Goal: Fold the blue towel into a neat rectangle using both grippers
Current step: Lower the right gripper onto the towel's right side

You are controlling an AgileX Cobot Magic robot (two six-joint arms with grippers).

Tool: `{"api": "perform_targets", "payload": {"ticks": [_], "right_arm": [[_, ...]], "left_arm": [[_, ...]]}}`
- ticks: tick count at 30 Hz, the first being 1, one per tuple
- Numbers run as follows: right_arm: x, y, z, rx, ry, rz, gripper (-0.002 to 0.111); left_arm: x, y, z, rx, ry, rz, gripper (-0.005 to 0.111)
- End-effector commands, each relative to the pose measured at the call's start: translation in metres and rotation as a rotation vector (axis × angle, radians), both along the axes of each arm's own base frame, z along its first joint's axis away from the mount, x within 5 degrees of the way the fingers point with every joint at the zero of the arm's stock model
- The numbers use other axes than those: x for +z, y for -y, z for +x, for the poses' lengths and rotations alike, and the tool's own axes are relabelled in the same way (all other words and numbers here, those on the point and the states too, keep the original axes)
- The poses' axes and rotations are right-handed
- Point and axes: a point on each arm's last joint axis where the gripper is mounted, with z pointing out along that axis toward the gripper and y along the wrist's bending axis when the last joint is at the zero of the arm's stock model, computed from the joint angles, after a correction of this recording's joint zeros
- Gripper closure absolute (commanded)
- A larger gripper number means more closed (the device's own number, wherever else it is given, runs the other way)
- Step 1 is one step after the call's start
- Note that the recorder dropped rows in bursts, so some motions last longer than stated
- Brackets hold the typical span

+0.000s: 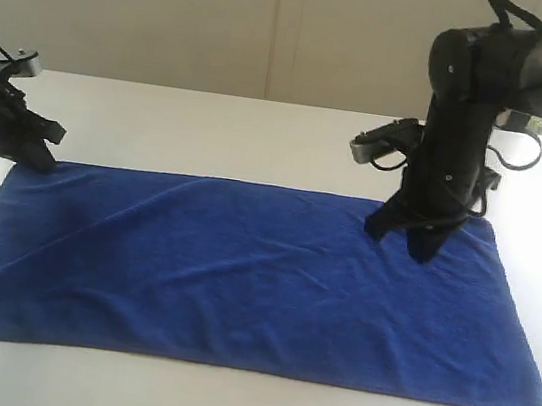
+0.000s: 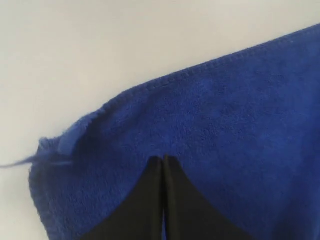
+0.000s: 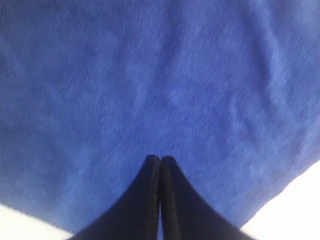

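A: Where's the cloth?

B: The blue towel (image 1: 240,280) lies spread flat on the white table (image 1: 211,124), long side running left to right. Single layer, no fold made yet. Shallow diagonal creases run from the far-left corner toward the middle.

A: And the arms?

B: The left gripper (image 1: 40,158) is at the far-left corner, jaws pressed together, tips low over the cloth just inside the corner. The right gripper (image 1: 416,246) points down well above the cloth, short of the far edge, a little in from the far-right corner, jaws likewise clenched. No cloth shows between either pair. Whether a pinch of pile is caught, I cannot tell.

A: How will it handle?

B: My guess is light and limp, with no stiffness. It should drape and sag between two holds and drag on the table rather than slide. The pile is fuzzy, so the pads should bite well. Not fragile.

A: Where to take hold?

B: The two far corners, on the stitched hem (image 2: 210,65), likely the firmest part. The far-left corner is curled, with a loose thread (image 2: 17,162) trailing onto the table. Grip the cloth, not the thread.
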Motion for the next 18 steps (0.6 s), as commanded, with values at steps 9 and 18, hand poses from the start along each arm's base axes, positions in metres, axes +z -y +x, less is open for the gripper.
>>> {"api": "perform_targets", "payload": {"ticks": [9,18], "right_arm": [[-0.053,0.020,-0.080,-0.077,-0.097,-0.037,0.108],[-0.069,0.026,-0.097,-0.071,-0.140,-0.086,0.108]], "left_arm": [[-0.020,-0.004,0.019,-0.051,-0.016,0.074,0.107],[-0.021,-0.008,0.022,-0.055,0.013,0.128,0.107]]}}
